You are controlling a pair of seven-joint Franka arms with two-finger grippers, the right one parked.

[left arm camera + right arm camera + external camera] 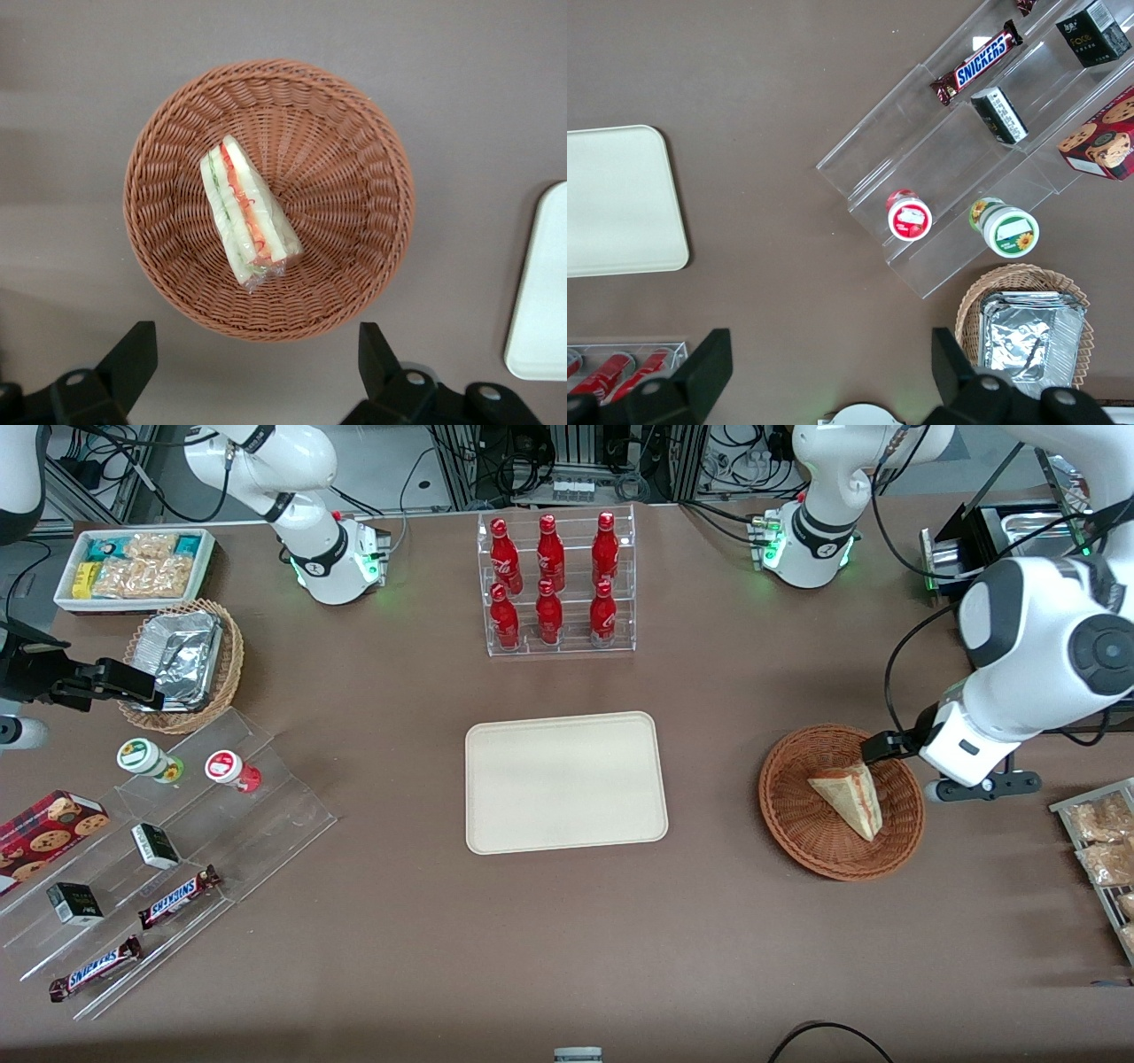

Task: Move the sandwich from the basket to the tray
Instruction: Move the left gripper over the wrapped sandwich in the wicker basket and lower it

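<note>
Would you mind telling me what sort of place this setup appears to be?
Probably a robotics lab staged as a snack counter: cola bottles in a clear rack, a sandwich in a basket, a tray, cabling near the arm bases. The left claw hangs open above the basket.

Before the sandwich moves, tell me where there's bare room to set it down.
The tray holds nothing; its whole surface is free. Bare table lies between tray and basket, where the sandwich lies. The clear stepped rack toward the parked arm's end is crowded. The hand hangs open above the basket.
</note>
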